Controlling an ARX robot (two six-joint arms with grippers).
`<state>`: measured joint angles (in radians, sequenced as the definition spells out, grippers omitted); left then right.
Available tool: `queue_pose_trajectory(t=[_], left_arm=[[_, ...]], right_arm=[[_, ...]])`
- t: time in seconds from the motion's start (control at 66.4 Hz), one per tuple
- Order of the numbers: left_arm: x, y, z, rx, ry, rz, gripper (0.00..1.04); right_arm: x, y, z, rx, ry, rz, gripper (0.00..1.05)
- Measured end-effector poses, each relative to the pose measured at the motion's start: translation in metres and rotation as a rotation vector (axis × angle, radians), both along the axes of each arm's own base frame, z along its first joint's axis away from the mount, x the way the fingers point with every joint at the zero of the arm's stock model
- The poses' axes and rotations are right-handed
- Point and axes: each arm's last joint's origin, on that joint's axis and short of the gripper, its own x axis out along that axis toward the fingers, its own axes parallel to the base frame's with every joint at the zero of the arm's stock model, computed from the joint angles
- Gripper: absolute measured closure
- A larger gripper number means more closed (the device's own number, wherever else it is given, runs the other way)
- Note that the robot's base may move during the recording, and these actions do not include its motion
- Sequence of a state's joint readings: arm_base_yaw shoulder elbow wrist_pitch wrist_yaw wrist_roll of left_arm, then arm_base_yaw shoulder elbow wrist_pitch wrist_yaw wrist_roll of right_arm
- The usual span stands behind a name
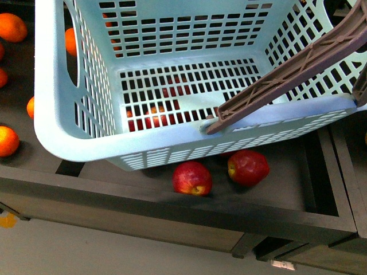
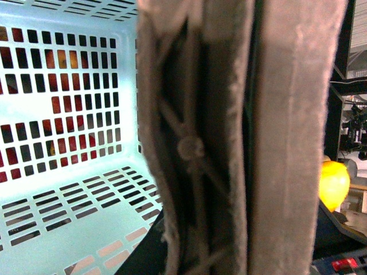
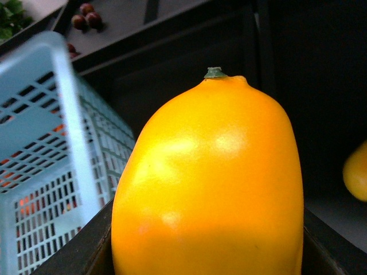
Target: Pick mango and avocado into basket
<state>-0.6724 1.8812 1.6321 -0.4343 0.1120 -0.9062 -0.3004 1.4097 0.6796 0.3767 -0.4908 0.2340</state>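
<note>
Front, basket: the basket filled my view, tilted, brown handle slanting across its right rim.
Front, shelf: red apples lay on the dark shelf below its near wall; oranges sat far left.
Left wrist, grip: handle right against the lens, my left fingers out of sight, so I couldn't tell their state; the mango glowed beyond.
Right wrist, mango: stem up, clamped between my right fingers, just beside the basket's wall.

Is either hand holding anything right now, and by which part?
Right hand grips the mango at the end opposite its stem. Left hand apparently holds the basket by its brown handle, though its fingers are hidden.
</note>
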Motion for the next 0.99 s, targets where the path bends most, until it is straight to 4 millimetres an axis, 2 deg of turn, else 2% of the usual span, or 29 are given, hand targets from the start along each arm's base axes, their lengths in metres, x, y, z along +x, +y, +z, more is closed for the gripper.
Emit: queue_pose_trajectory(t=[0.105,0.361,0.497,0.632,0.753,0.828,0.903,0.994], left_arm=[[0.000,0.000,0.000,0.000,0.000,0.000,0.90],[0.000,0.000,0.000,0.000,0.000,-0.001,0.90],[0.000,0.000,0.000,-0.001,0.001,-0.001,0.90],[0.000,0.000,0.000,0.000,0.000,0.000,0.90],[0.000,0.000,0.000,0.000,0.000,-0.001,0.90],[0.000,0.000,0.000,0.002,-0.001,-0.005,0.91],[0.000,0.000,-0.001,0.007,0.000,0.002,0.91],[0.000,0.000,-0.001,0.005,0.002,-0.004,0.91]], right_arm=[[0.003,0.026,0.008,0.010,-0.011,0.029,0.45],[0.007,0.080,0.006,-0.008,0.009,0.121,0.45],[0.012,0.108,-0.002,-0.021,0.033,0.166,0.45],[0.019,0.127,-0.017,-0.047,0.064,0.173,0.44],[0.026,0.129,-0.021,-0.041,0.062,0.119,0.18],[0.026,0.127,-0.016,-0.032,0.048,0.092,0.07],[0.025,0.121,-0.009,-0.018,0.030,0.055,0.09],[0.018,0.103,0.005,-0.017,-0.045,-0.083,0.09]])
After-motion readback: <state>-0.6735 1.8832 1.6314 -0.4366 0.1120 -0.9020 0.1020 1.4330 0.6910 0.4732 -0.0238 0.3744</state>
